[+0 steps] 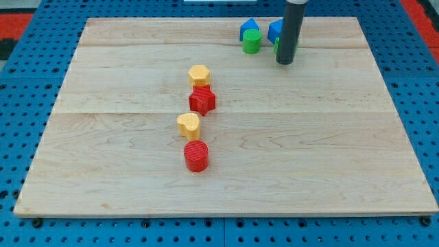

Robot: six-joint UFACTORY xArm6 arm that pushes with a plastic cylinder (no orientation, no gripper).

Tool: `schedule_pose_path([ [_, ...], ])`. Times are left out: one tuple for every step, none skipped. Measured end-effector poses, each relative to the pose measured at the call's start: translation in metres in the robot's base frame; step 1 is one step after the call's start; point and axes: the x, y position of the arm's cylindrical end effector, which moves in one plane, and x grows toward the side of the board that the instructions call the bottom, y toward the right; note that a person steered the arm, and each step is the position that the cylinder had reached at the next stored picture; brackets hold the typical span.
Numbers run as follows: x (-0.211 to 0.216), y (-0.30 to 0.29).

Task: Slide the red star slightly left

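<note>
The red star (202,100) lies near the middle of the wooden board (329,137), touching the yellow hexagon (199,74) just above it. My tip (285,62) stands near the view's top right, well to the right of and above the red star. It is next to a green block (277,48) that the rod partly hides.
A yellow heart (188,125) and a red cylinder (196,156) lie below the star. A blue block (249,27), a green cylinder (252,42) and another blue block (275,29) cluster at the top by the rod. Blue pegboard (20,103) surrounds the board.
</note>
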Motion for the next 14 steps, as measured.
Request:
schedule_pose_path([
  [0.026, -0.025],
  [0.027, -0.029],
  [0.027, -0.038],
  [0.027, -0.044],
  [0.027, -0.072],
  [0.027, -0.092],
  [0.027, -0.096],
  [0.027, -0.096],
  [0.027, -0.096],
  [0.048, -0.079],
  [0.095, -0.076],
  [0.093, -0.133],
  [0.093, -0.190],
  [0.093, -0.191],
])
